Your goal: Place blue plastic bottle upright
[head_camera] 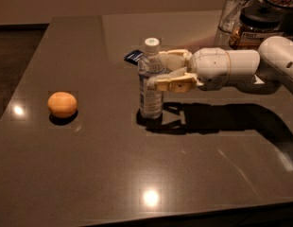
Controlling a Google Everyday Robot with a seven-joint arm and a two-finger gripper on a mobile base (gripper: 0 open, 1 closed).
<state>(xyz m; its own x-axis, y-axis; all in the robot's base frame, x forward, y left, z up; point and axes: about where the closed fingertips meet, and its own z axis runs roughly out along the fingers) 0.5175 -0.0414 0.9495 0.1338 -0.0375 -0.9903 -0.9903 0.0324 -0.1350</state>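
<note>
Blue plastic bottle, one, upright; gripper opening round its shoulder. One orange, one blue packet.

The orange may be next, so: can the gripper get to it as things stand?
Probably not directly: the gripper is opening around the upright bottle, which stands between it and the orange.

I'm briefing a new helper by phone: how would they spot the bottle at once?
On the dark table, look near the middle, right of the orange. The bottle stands upright there with the gripper opening around its upper half. Unlike the jars behind, it is slim, with white cap and pale label.
</note>
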